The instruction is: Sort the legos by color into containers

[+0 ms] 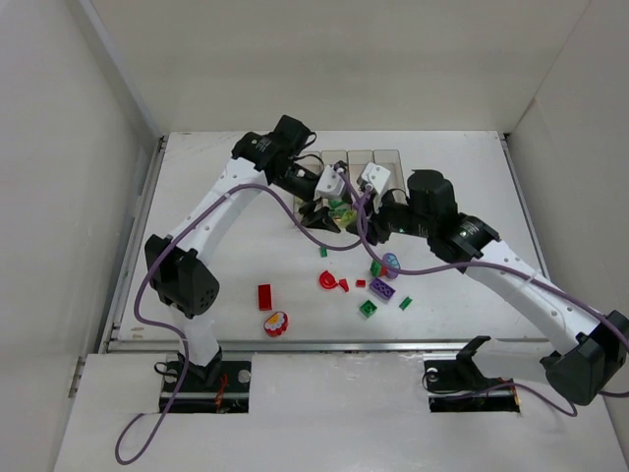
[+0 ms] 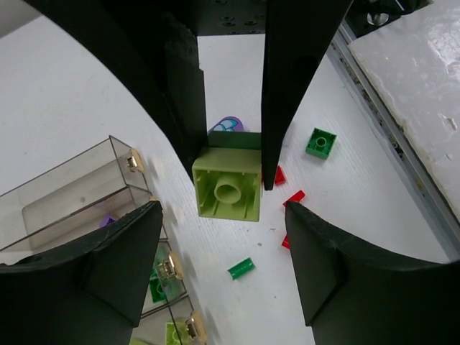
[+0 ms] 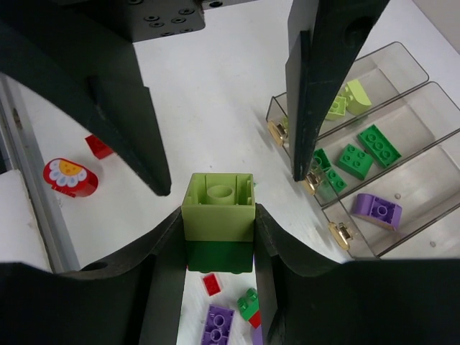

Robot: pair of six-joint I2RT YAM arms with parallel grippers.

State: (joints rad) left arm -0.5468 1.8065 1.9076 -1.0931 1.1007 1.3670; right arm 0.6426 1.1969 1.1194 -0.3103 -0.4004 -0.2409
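we see the right end effector (image 3: 219,215) clamped on a stacked pair of legos: a yellow-green brick (image 3: 218,205) joined to a dark green brick (image 3: 219,257), with one finger pressed against each side of the pair. the pair appears to be held clear of the counter (image 1: 246,177), just in front of the containers (image 1: 388,159), at the end where their gold dots sit. the left end effector (image 2: 223,206) meets it from the opposite side with its fingers spread wide apart, one to either side of the pair and touching neither, gripping nothing. from the left wrist the yellow-green brick shows its hollow underside.

inside the containers, one end bin holds yellow-green pieces (image 3: 345,100), the bin beside it green bricks (image 3: 363,154), and the next a purple piece (image 3: 377,208).

the loose legos all lie on the counter on the arm-base side of the containers. nearest the containers are a small green piece and a rounded purple piece. further from the containers lie a red rounded piece, a purple brick (image 1: 382,289), a green brick (image 1: 368,309) and another small green piece (image 1: 405,303). well apart from the containers, off toward the left arm's base, are a red brick (image 1: 264,296) and a red flower piece (image 1: 276,323).
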